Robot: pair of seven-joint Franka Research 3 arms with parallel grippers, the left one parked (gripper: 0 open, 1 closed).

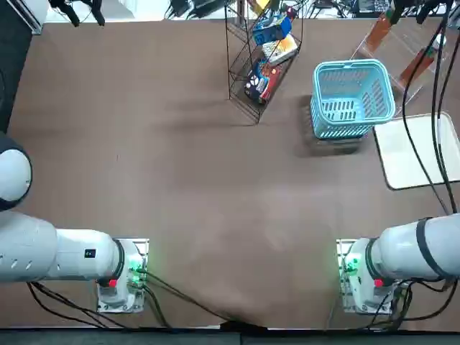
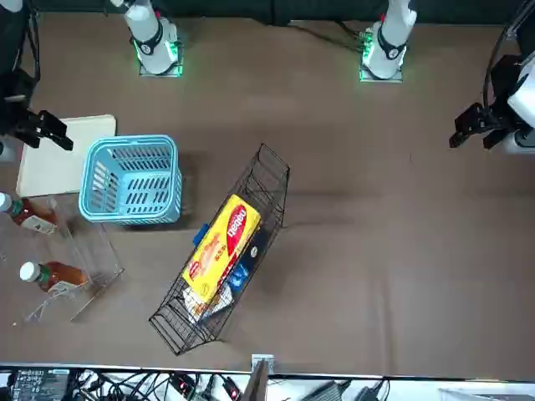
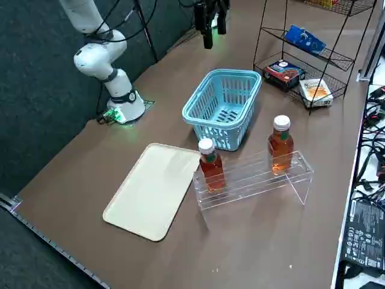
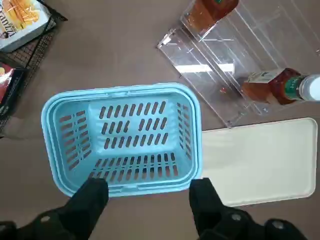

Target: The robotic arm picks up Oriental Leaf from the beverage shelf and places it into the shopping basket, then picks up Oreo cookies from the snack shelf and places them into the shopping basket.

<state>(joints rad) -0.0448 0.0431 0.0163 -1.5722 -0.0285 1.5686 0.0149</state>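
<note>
Two bottles (image 3: 280, 144), one basket (image 3: 221, 108)

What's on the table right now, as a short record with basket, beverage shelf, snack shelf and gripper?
basket: light blue shopping basket, nothing inside
beverage shelf: clear acrylic stand holding two white-capped bottles of red-brown tea
snack shelf: black wire rack with a yellow packet, a blue packet, a dark red-and-black packet and a white packet
tray: cream, flat, near basket and stand
right gripper: open, empty, above the table near the basket
</note>
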